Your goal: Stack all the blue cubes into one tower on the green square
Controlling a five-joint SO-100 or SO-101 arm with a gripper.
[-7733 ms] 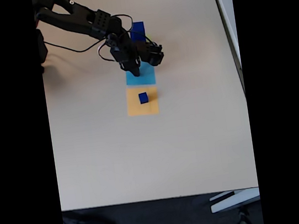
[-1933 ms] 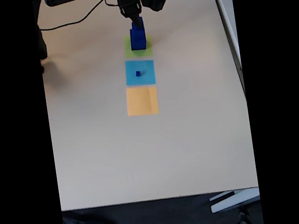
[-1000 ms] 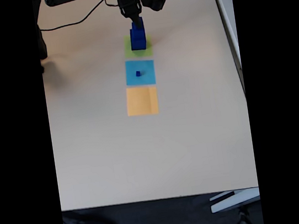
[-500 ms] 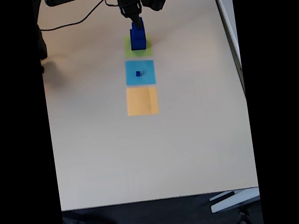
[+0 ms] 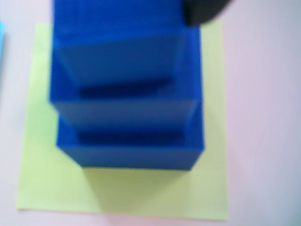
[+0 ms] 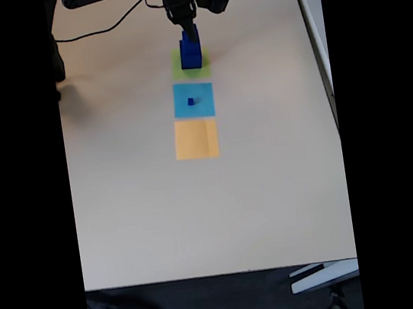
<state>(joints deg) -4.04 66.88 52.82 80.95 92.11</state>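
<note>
Three solid dark-blue cubes (image 5: 127, 94) of graded size stand as a tower on the flat lime-green square patch (image 6: 191, 63) at the far end of the pale surface (image 6: 271, 176) in the fixed view, and the arm's black hand (image 6: 189, 28) hangs right at the tower's top. In the wrist view the stack looms close and blurred, each cube stepping in from the one below, with a dark fingertip (image 5: 202, 10) at the upper right against the top cube; whether the fingers are clamped on that cube or have parted I cannot tell. The step in hand looks like setting this cube down, so the sound way is to part the fingers only a little, without sideways push, and then rise straight up so nothing catches the top cube and drags it off its seat; the tiers already sit slightly off-centre toward the left of the wrist view, which leaves little margin. One tiny dark-blue cube (image 6: 190, 101) lies on the flat light-blue square (image 6: 193, 99), just nearer than the green one, and by my judgement it is the last to be fetched; the flat orange square (image 6: 196, 139) nearer again carries nothing. Set against the picture from several seconds back, the cube that sat on the orange square is gone from it, the tower stands taller, and the arm has swung from over the light-blue square to the far end.
</note>
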